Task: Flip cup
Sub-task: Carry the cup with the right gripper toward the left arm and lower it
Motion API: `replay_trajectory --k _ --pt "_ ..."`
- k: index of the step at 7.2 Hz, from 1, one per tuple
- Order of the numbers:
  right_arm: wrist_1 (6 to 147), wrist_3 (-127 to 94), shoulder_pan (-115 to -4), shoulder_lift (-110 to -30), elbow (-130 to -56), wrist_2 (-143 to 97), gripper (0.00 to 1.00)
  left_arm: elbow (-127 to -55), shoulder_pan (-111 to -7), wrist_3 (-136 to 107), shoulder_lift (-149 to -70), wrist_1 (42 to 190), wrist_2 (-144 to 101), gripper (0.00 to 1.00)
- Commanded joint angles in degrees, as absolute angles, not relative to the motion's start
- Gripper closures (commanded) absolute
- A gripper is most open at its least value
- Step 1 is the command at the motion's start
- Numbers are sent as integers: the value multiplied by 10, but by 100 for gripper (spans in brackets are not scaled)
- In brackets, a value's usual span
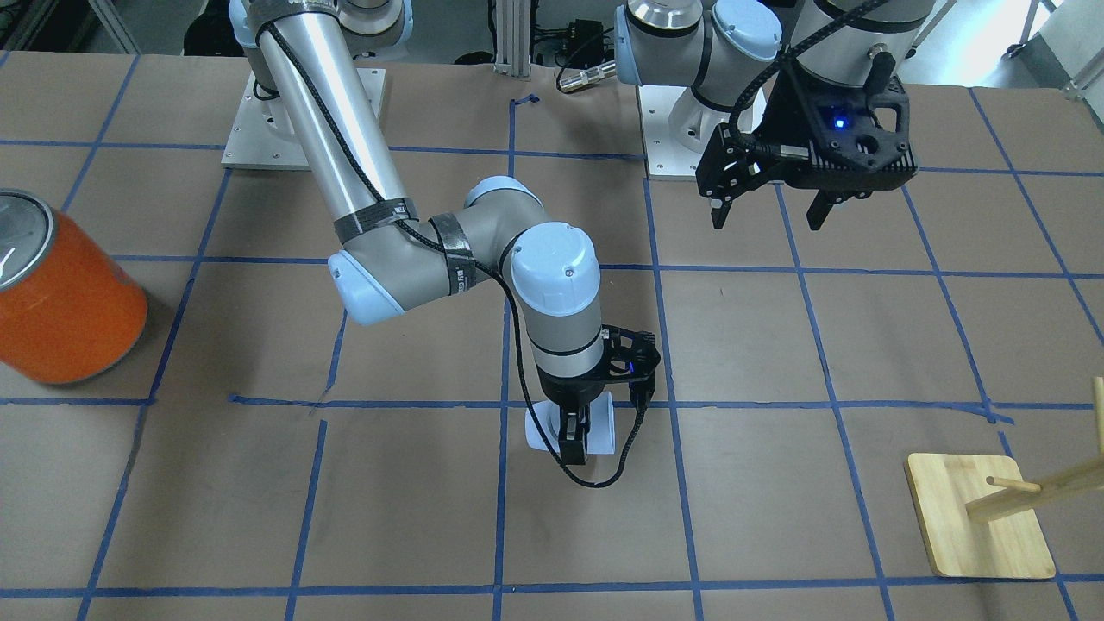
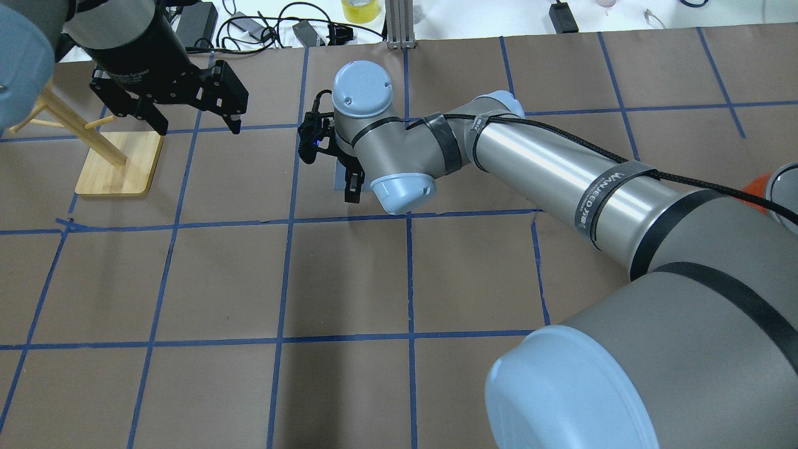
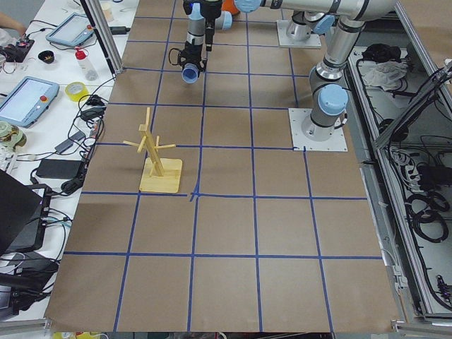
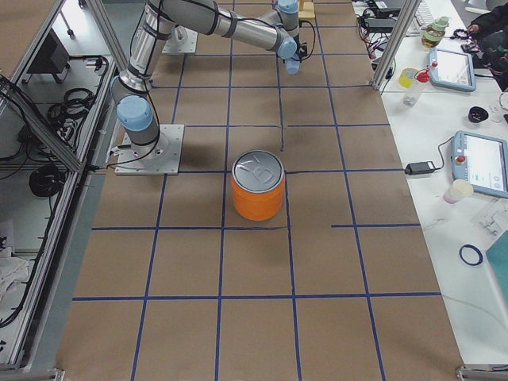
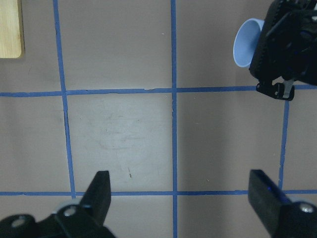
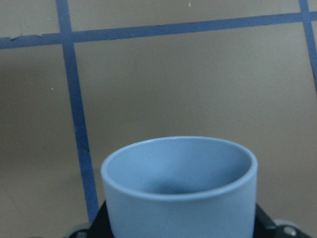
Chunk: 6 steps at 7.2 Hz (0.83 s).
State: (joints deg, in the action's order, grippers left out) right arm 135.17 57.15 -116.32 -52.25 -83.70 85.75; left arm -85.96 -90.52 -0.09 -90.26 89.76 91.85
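Observation:
The pale lavender-blue cup (image 1: 599, 423) is tipped on its side between the fingers of my right gripper (image 1: 573, 442), which points down and is shut on it, low over the table's middle. I cannot tell whether the cup touches the table. The right wrist view shows the cup's open rim and inside (image 6: 181, 178) up close. The left wrist view shows the cup's mouth (image 5: 246, 42) beside the black right gripper (image 5: 290, 44). My left gripper (image 1: 768, 211) hangs open and empty above the table, apart from the cup; it also shows in the overhead view (image 2: 196, 125).
A large orange can (image 1: 65, 293) with a silver top stands on my right side, well in from the table's end. A wooden peg rack (image 1: 979, 517) on a flat base stands on my left side. Blue tape lines grid the brown table.

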Motion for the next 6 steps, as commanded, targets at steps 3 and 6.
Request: replay_trajectory --k 3,6 --pt "1351 585 -1166 -518 -863 857 38 -869 -905 -1 -899 896 917 0" --pt "1351 590 -1166 -520 -863 850 0 -869 -905 -1 -898 896 916 0"
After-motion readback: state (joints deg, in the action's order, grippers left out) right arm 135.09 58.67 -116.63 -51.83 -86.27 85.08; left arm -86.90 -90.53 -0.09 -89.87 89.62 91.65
